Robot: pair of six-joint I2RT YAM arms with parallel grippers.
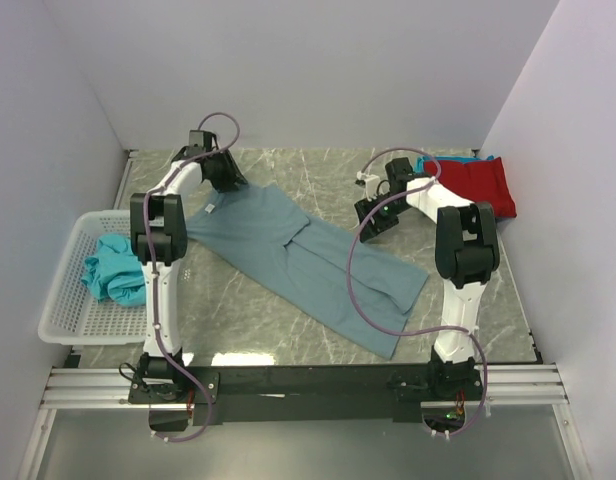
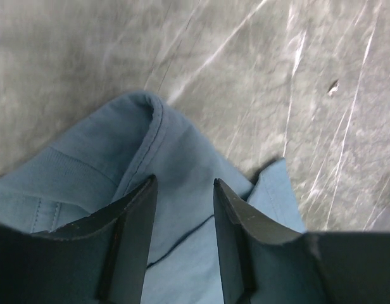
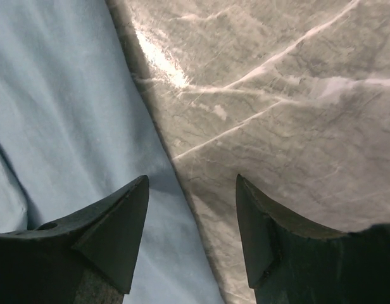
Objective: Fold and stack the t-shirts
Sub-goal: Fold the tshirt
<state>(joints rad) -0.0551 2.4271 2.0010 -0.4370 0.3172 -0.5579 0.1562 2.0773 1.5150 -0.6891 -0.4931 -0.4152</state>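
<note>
A large slate blue-grey t-shirt (image 1: 308, 262) lies spread diagonally across the marble table. My left gripper (image 1: 228, 176) hovers over its far left end, near the collar (image 2: 152, 120). In the left wrist view the left gripper (image 2: 183, 180) is open, with shirt fabric (image 2: 87, 166) lying under the gap. My right gripper (image 1: 376, 216) is at the shirt's far right edge. The right wrist view shows the right gripper (image 3: 192, 178) open, straddling the hem of the shirt (image 3: 68, 114), one finger over cloth and one over bare marble. A folded red t-shirt (image 1: 480, 184) rests at the back right on a teal one (image 1: 429, 162).
A white basket (image 1: 66, 300) stands at the left edge of the table and holds a crumpled teal t-shirt (image 1: 113, 272). White walls close in the table on the left, back and right. The arm bases sit on a black rail (image 1: 308, 382) at the near edge.
</note>
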